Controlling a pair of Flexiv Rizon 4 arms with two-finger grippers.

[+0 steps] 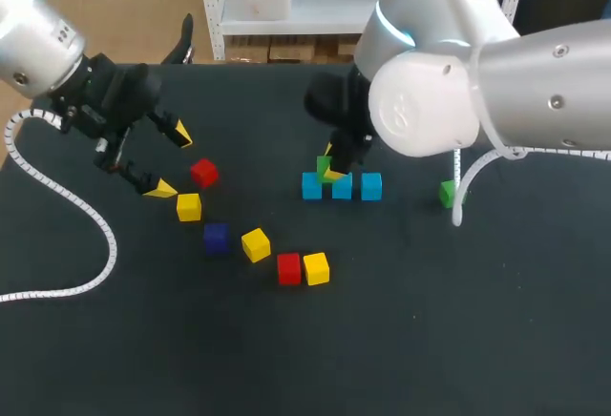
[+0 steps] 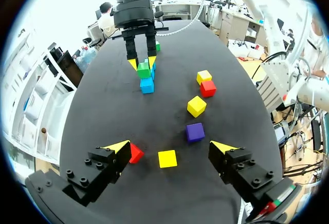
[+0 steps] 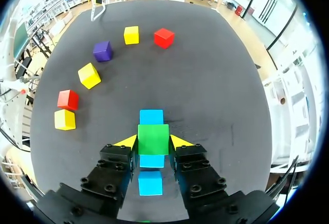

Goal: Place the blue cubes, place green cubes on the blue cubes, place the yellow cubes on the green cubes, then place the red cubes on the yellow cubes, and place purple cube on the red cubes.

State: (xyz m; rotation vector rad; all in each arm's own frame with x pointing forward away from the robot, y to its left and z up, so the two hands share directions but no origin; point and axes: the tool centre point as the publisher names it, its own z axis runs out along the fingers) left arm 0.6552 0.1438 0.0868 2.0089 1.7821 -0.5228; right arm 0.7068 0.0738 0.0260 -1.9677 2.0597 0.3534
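Three blue cubes (image 1: 342, 187) lie in a row right of the table's middle. My right gripper (image 3: 153, 142) is shut on a green cube (image 3: 153, 138) just above that row, over the blue cubes (image 3: 151, 116) at its left and middle; the left wrist view shows the same green cube (image 2: 143, 70) above the row (image 2: 147, 85). A second green cube (image 1: 447, 192) lies right of the row. My left gripper (image 1: 170, 160) hangs open at the left, beside a red cube (image 1: 203, 172) and above a yellow cube (image 1: 189, 207). Below its fingertips lies that yellow cube (image 2: 167, 158).
Loose cubes curve across the middle: a purple cube (image 1: 216, 238), a yellow cube (image 1: 255, 244), a red cube (image 1: 288, 267) and a yellow cube (image 1: 316, 268). A white coiled cable (image 1: 57, 197) trails over the table's left side.
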